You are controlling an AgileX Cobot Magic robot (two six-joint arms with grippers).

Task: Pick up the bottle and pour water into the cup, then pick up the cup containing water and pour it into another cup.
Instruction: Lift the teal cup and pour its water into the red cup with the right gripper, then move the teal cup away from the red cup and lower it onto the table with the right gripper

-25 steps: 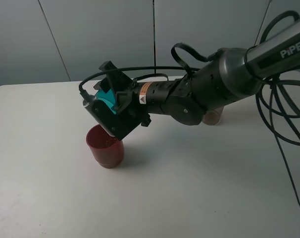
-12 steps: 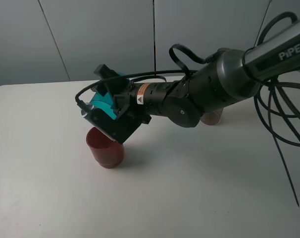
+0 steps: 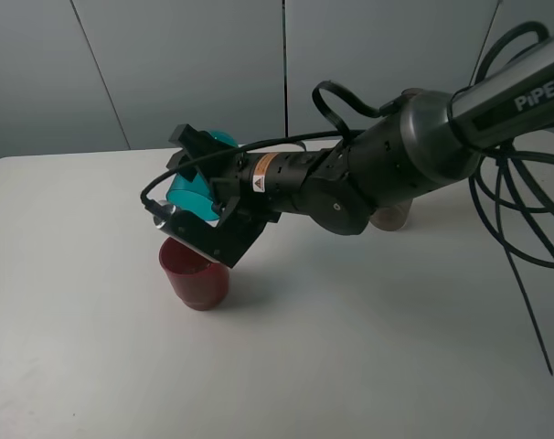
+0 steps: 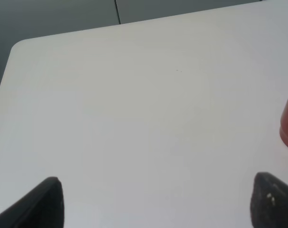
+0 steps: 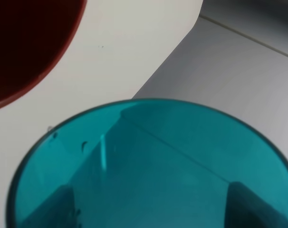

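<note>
Overhead, teal cup [image 3: 197, 183] tipped in right end effector's [image 3: 197, 194] grip above red cup [image 3: 195, 274]

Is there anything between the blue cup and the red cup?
No. The exterior high view shows the teal cup held in the right gripper above the red cup, with only part of the gripper's body in the gap.

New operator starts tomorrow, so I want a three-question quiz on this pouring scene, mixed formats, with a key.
1. True or false: the right claw grips the teal cup.
2. The red cup is: A) upright on the table B) lying on its side C) held by the left claw.
3. Fill in: the left claw's jaws are ___.

Key: 1 true; 2 A; 3 open.
</note>
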